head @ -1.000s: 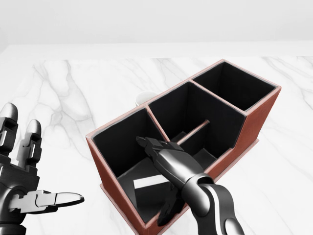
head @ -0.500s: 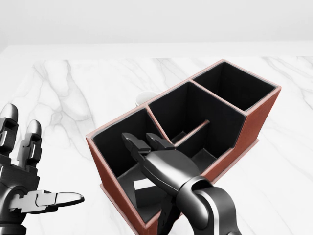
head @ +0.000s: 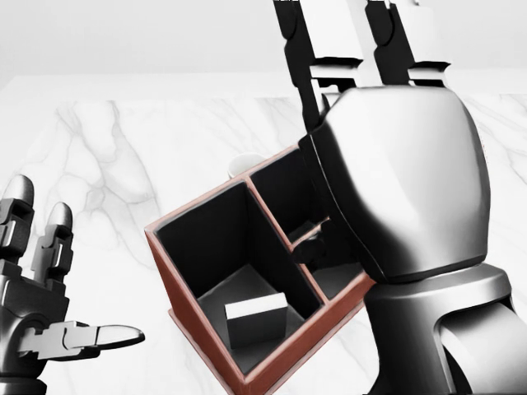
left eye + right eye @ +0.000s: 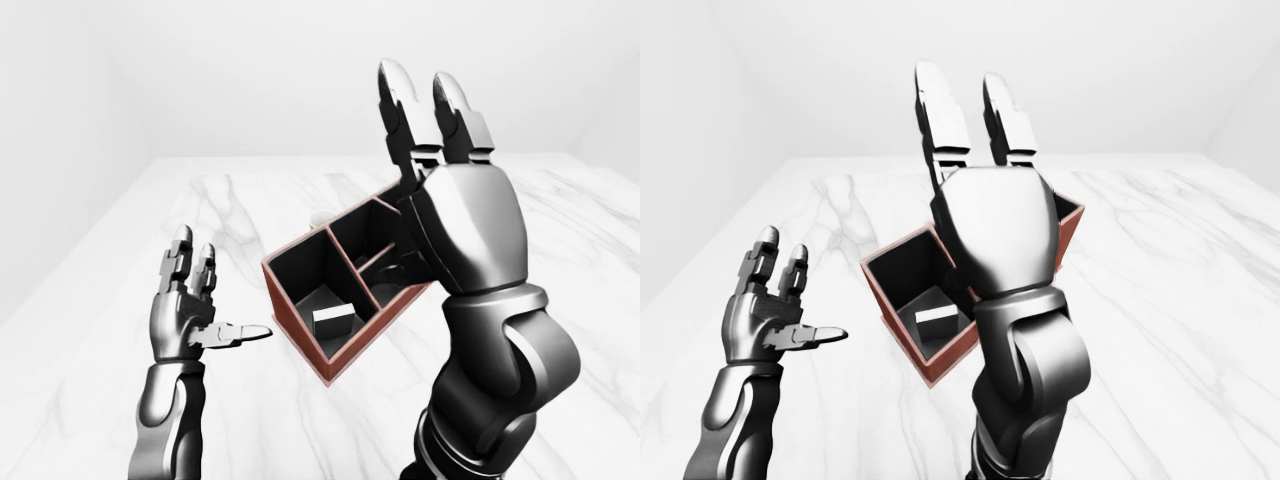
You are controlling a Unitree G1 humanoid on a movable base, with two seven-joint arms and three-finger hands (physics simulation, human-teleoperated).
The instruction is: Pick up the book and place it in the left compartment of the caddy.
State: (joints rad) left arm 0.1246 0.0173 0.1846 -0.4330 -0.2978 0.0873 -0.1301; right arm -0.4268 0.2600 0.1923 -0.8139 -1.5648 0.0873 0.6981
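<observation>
While book [image 3: 256, 320] lies in caddy [image 3: 185, 327] — left compartment

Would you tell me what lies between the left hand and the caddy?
Only bare marble table lies between the open left hand and the caddy; the left-eye view shows it best.

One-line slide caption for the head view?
Book lies in caddy's left compartment; open right hand raised above it.

The caddy [image 3: 272, 372] is reddish-brown outside, black inside. The book [image 3: 256, 320] shows white and dark grey. The table [image 3: 123, 164] is white, grey-veined marble.
</observation>
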